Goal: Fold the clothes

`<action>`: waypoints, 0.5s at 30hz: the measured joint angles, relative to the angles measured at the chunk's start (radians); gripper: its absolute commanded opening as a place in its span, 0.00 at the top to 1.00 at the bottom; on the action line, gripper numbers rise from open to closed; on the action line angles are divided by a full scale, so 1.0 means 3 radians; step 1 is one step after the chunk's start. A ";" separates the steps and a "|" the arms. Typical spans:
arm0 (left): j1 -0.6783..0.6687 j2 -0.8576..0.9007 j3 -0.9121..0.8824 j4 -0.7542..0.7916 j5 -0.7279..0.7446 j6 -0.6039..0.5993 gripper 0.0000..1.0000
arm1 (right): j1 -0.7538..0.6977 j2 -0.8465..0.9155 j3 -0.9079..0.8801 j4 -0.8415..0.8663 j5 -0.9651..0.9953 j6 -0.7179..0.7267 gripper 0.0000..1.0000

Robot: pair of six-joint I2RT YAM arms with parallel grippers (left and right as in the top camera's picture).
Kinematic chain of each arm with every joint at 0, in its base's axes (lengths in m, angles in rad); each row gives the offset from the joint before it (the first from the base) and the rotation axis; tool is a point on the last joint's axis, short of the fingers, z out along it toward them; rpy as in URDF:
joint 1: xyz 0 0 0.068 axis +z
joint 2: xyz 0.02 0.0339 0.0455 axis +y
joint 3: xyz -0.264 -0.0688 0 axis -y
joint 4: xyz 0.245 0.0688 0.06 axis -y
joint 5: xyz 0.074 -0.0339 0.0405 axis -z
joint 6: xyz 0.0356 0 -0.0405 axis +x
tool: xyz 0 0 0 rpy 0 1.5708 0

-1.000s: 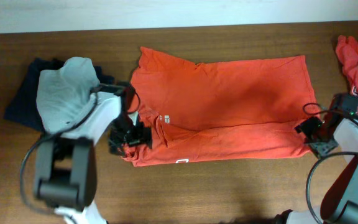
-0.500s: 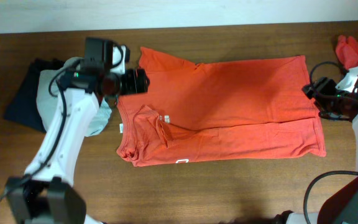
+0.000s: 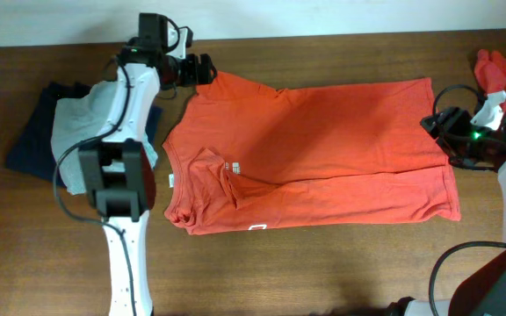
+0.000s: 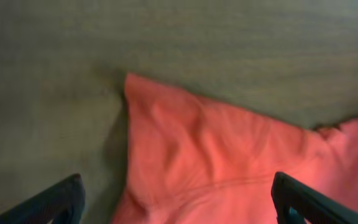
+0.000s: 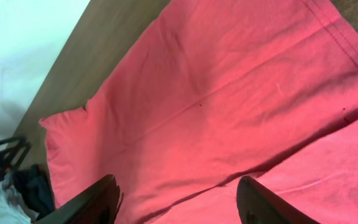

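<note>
An orange-red T-shirt [image 3: 314, 154] lies spread on the wooden table, its bottom part folded up and white lettering [image 3: 228, 168] near its left end. My left gripper [image 3: 202, 70] is open above the shirt's far left corner [image 4: 166, 118]. My right gripper [image 3: 435, 125] is open over the shirt's right edge [image 5: 229, 93]. A light grey garment [image 3: 90, 123] lies on a dark navy one [image 3: 33, 140] at the left.
Another orange-red garment [image 3: 497, 70] lies bunched at the far right edge. A white wall strip [image 3: 323, 16] runs along the table's far edge. Bare wood [image 3: 323, 272] lies in front of the shirt.
My left gripper let go of the shirt's near left part and moved up to its far left corner. My right gripper rose from the near right corner to the right edge.
</note>
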 measured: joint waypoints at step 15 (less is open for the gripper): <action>-0.0084 0.0378 0.0046 0.0741 -0.0004 0.0052 0.36 | 0.0000 0.0000 0.0000 -0.0141 -0.0010 -0.0064 0.36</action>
